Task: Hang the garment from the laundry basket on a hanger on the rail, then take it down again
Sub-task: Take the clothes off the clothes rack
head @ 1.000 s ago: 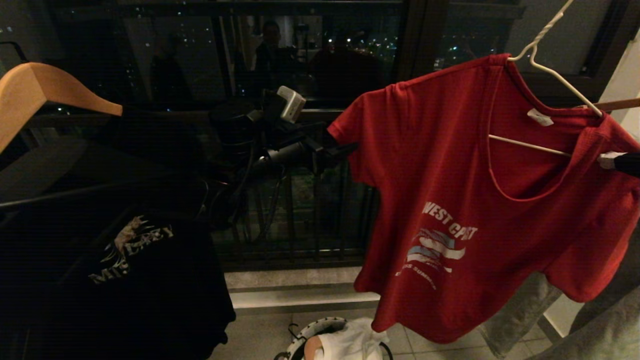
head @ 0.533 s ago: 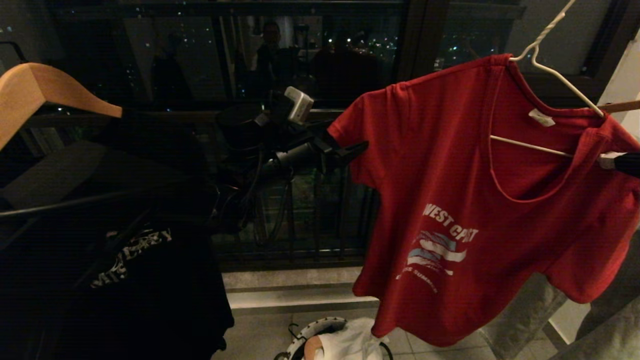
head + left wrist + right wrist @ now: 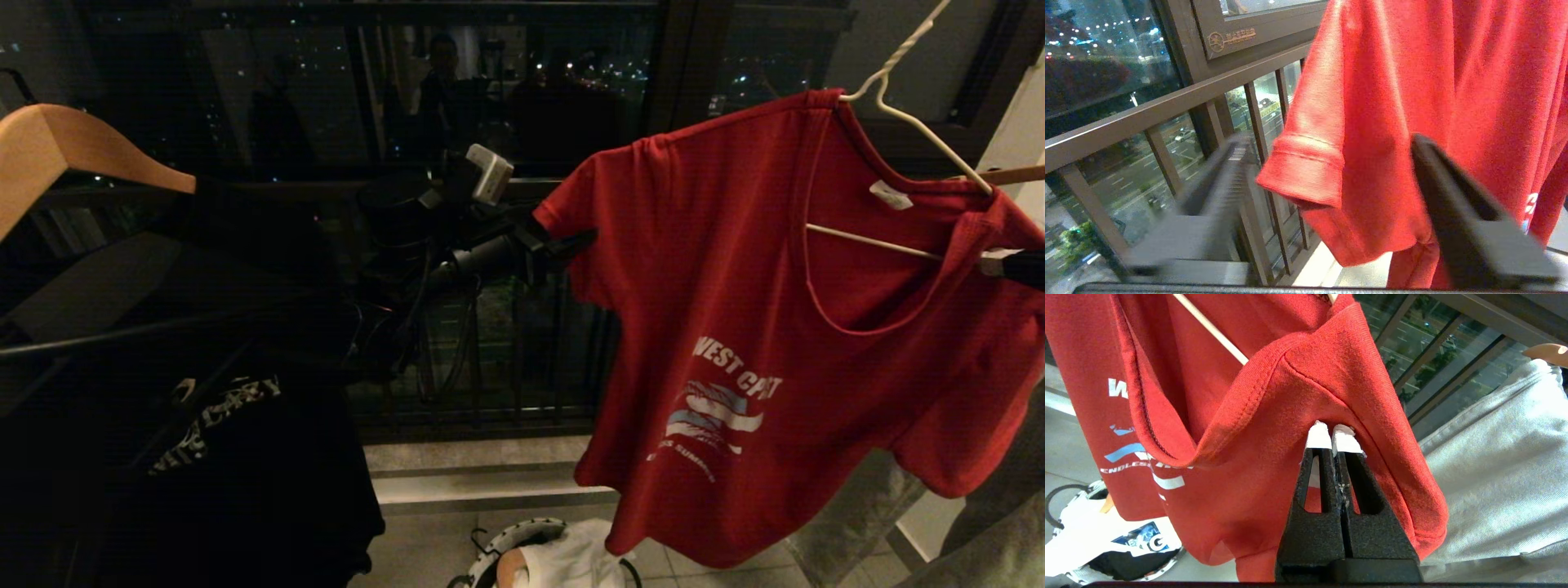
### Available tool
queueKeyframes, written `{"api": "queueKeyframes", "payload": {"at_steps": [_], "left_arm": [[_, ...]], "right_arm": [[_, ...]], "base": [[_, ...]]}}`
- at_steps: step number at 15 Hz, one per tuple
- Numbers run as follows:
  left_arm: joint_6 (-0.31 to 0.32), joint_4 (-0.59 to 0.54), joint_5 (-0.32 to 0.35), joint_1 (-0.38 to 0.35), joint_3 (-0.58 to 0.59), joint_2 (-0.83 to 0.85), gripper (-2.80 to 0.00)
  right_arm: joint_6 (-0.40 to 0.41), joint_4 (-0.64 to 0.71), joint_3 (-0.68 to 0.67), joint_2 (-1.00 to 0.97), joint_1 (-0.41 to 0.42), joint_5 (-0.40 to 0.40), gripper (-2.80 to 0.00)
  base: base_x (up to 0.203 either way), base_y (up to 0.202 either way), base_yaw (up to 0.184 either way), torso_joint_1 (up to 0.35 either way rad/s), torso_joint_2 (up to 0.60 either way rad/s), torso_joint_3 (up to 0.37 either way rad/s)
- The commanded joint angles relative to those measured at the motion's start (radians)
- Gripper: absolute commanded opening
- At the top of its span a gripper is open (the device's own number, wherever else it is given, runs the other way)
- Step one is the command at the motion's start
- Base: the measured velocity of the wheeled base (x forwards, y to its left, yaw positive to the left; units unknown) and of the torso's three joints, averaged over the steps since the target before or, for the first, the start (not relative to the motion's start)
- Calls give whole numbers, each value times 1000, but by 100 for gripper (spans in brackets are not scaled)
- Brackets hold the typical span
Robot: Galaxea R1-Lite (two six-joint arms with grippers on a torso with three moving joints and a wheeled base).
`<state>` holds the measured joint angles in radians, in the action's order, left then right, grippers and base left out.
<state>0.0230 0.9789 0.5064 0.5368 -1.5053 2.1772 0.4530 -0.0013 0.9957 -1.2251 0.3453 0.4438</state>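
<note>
Garment (image 3: 718, 269) is held on hanger (image 3: 898, 122) by clamped right gripper (image 3: 1333, 433); sleeve, apparently ungripped, sits between parted left gripper (image 3: 1331, 179) jaws, awaiting closure.

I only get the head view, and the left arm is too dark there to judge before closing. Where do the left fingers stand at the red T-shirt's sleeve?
Observer: In the left wrist view, the left gripper is open, with one finger on either side of the hem of the red short-sleeved T-shirt sleeve.
Operator: And the right one?
Observer: In the right wrist view, the right gripper is shut, its white tips against the shirt's shoulder seam. I cannot tell whether any cloth is pinched.
</note>
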Motion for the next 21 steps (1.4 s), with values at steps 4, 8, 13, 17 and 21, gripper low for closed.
{"api": "queueKeyframes", "payload": {"at_steps": [4, 8, 13, 17, 21], "left_arm": [[-2, 6, 3, 0, 4, -2, -280], [-2, 6, 1, -1, 4, -1, -280], [-6, 6, -8, -15, 8, 4, -280], [1, 6, -8, -50, 54, 13, -280], [2, 41, -7, -72, 89, 35, -280]], "right_arm": [[3, 0, 0, 1, 0, 3, -280], [3, 0, 0, 1, 0, 3, -280], [3, 0, 0, 1, 1, 3, -280], [3, 0, 0, 2, 0, 3, -280], [3, 0, 0, 1, 0, 3, -280]], "base": [[0, 0, 0, 0, 0, 0], [0, 0, 0, 0, 0, 0], [0, 0, 0, 0, 0, 0], [0, 0, 0, 0, 0, 0], [0, 0, 0, 0, 0, 0]]}}
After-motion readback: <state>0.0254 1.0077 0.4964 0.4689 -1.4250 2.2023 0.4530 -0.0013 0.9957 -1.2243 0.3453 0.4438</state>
